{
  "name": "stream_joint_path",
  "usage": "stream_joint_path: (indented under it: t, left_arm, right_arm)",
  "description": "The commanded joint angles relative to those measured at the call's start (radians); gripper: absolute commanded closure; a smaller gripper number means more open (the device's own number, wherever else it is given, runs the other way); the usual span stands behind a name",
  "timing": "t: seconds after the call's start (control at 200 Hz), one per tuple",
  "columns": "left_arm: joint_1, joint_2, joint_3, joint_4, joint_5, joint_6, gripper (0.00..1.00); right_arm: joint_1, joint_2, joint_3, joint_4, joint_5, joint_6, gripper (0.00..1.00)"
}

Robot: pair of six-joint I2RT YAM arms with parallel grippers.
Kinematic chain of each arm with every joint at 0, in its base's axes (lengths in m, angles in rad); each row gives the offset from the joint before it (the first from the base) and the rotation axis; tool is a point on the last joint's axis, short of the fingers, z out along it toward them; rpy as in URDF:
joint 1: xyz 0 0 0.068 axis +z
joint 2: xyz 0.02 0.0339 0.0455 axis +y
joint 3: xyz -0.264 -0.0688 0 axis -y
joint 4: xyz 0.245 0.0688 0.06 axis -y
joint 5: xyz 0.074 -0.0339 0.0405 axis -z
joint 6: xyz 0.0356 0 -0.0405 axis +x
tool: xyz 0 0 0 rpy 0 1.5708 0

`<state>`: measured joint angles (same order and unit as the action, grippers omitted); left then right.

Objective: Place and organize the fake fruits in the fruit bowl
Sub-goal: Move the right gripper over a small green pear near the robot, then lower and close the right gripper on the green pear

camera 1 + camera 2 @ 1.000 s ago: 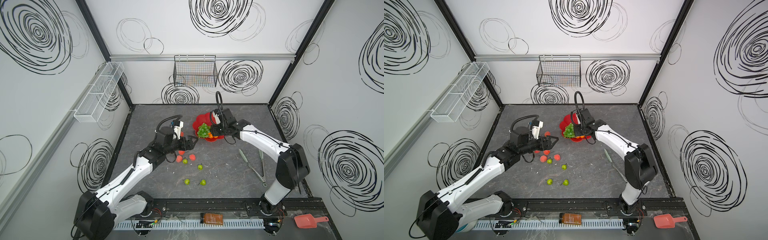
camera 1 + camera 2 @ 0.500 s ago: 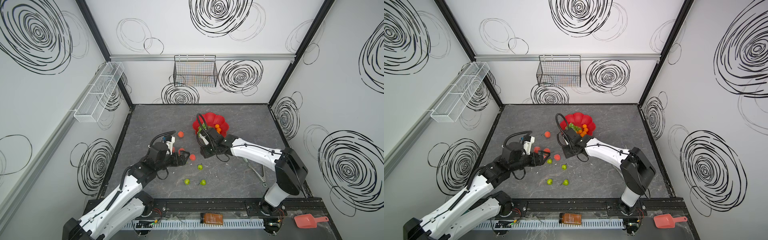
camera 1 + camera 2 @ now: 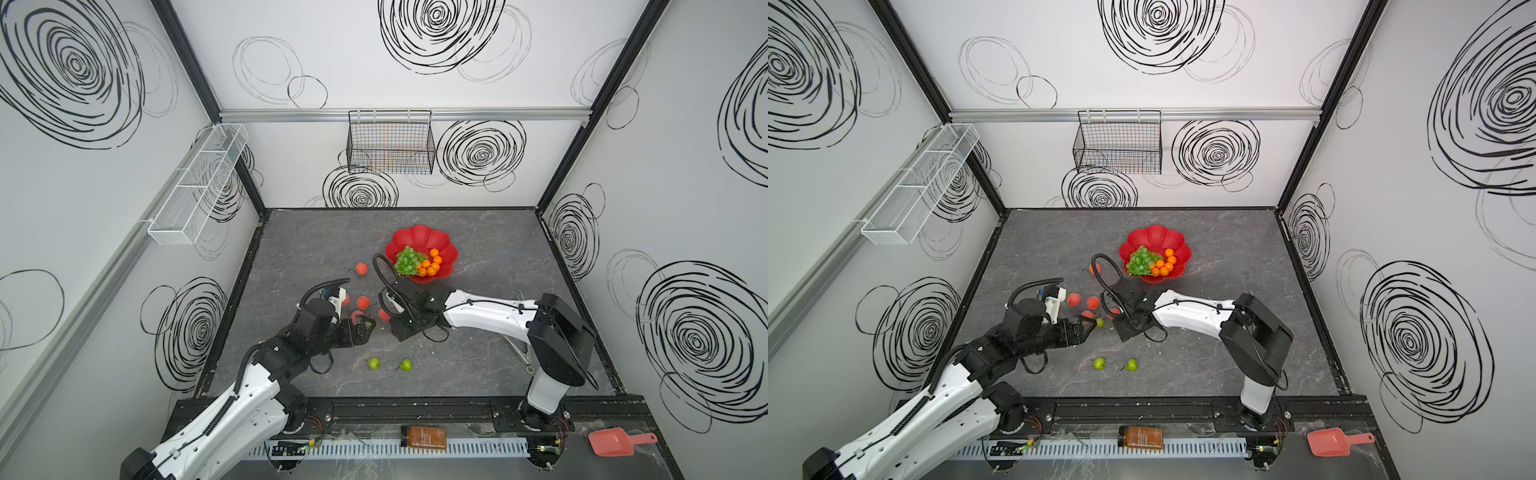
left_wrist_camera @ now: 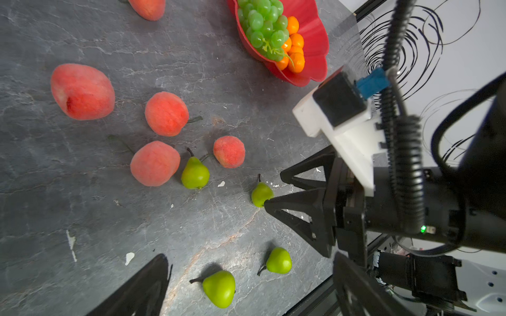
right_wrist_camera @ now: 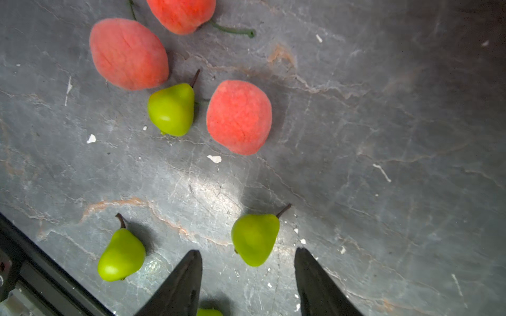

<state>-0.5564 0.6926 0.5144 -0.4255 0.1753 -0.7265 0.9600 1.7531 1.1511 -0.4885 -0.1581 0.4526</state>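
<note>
The red flower-shaped fruit bowl (image 3: 432, 239) (image 3: 1167, 237) (image 4: 315, 41) holds a green grape bunch (image 3: 408, 261) and several oranges (image 3: 432, 266). Several peaches (image 3: 363, 302) (image 4: 82, 91) and small green pear-shaped fruits (image 3: 374, 363) (image 3: 1131, 365) lie on the table in front of it. My right gripper (image 5: 247, 251) (image 3: 398, 330) is open and low over the table, with one green fruit (image 5: 254, 238) (image 4: 261, 194) lying at the gap between its tips, untouched. My left gripper (image 4: 249, 257) (image 3: 368, 326) is wide open and empty. It hovers near a peach (image 4: 154, 164) and two green fruits (image 4: 220, 288).
Pale-green tongs (image 3: 517, 349) lie partly hidden behind the right arm. A black wire basket (image 3: 390, 145) hangs on the back wall and a white mesh tray (image 3: 199, 183) on the left wall. A pink scoop (image 3: 615, 442) and a brown bottle (image 3: 423, 437) lie beyond the front rail.
The right gripper left the grapes in the bowl, swung forward and down over the green fruits, and opened wider. The left arm drew back toward the front, still open.
</note>
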Motion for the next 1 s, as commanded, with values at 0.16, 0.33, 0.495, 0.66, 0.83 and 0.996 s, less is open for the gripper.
stream_joint_path:
  t: [0.16, 0.33, 0.495, 0.66, 0.83, 0.996]
  left_arm:
    - [0.057, -0.048, -0.027, 0.008, 0.015, -0.048, 0.04]
    - [0.074, -0.050, -0.023, 0.005, 0.019, -0.044, 0.04]
    - [0.076, -0.043, -0.022, 0.008, 0.024, -0.035, 0.04]
    - [0.077, -0.030, -0.022, 0.016, 0.033, -0.028, 0.04]
    - [0.078, -0.034, -0.024, 0.019, 0.032, -0.028, 0.04]
    - [0.076, -0.032, -0.025, 0.021, 0.039, -0.027, 0.04]
  right_arm:
    - [0.015, 0.038, 0.041, 0.003, 0.030, 0.023, 0.41]
    - [0.026, 0.073, 0.046, -0.032, 0.058, 0.028, 0.41]
    - [0.034, 0.092, 0.044, -0.030, 0.048, 0.026, 0.42]
    - [0.037, 0.111, 0.048, -0.021, 0.050, 0.031, 0.44]
    - [0.039, 0.129, 0.054, -0.024, 0.065, 0.033, 0.46]
    - [0.039, 0.138, 0.056, -0.024, 0.068, 0.031, 0.53]
